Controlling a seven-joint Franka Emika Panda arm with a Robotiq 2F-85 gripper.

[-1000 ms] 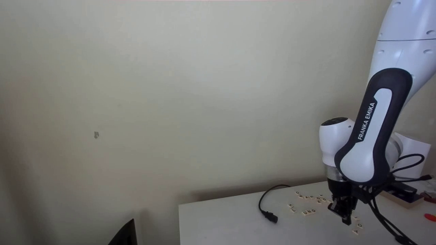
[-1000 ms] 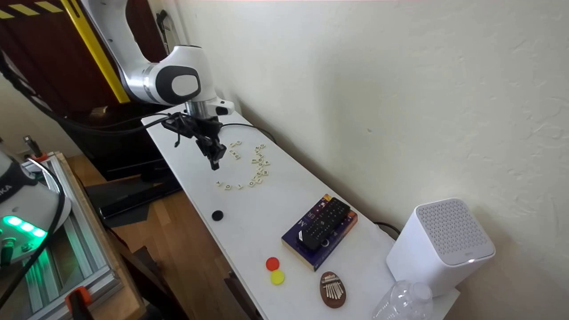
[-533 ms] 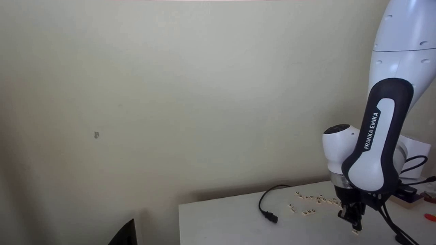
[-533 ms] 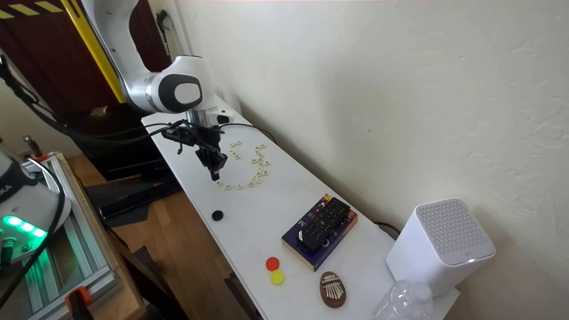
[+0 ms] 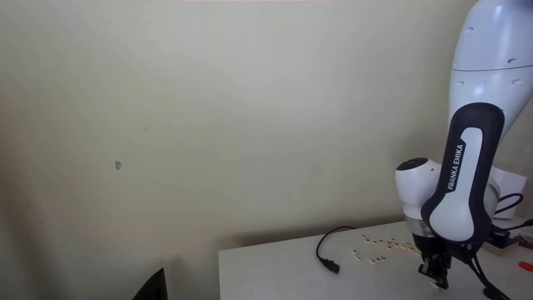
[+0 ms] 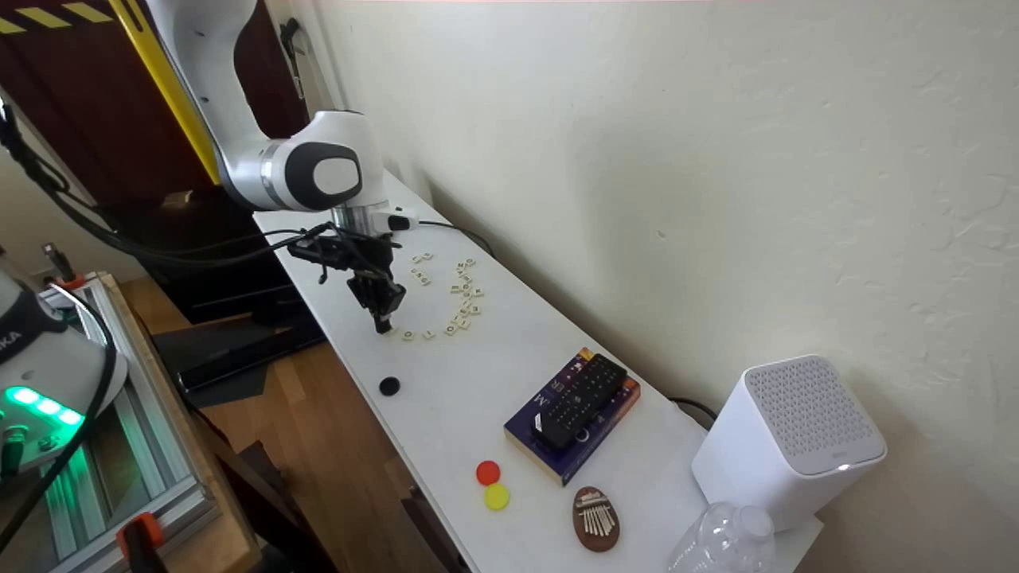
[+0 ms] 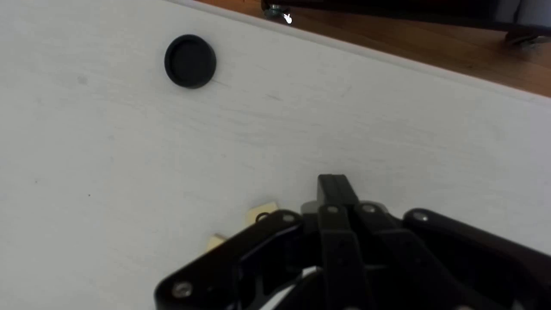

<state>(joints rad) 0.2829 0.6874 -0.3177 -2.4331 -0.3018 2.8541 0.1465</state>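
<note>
My gripper (image 7: 335, 177) is shut, its fingertips pressed together with nothing visible between them. It points down close to the white table (image 6: 446, 398); whether it touches the table or a tile I cannot tell. In an exterior view the gripper (image 6: 384, 326) is beside the near end of a curved row of small cream letter tiles. The end tile (image 6: 392, 331) is mostly hidden behind the fingertips, and it also peeks out in an exterior view (image 5: 434, 285). In the wrist view a tile with a round letter (image 7: 257, 212) and another tile (image 7: 214, 241) are partly covered by the gripper's left linkage.
A black round cap (image 7: 190, 61) lies near the table's edge. Further along are a red disc (image 6: 488, 473), a yellow disc (image 6: 497, 496), a book (image 6: 525, 434) under a black remote (image 6: 581, 398), a thumb piano (image 6: 595, 519), a white box (image 6: 780, 446) and a cable plug (image 5: 332, 266).
My gripper has moved down to near the table at the end of the tile row, shifting right in an exterior view. The end tile is now mostly covered. The tiles look unmoved.
</note>
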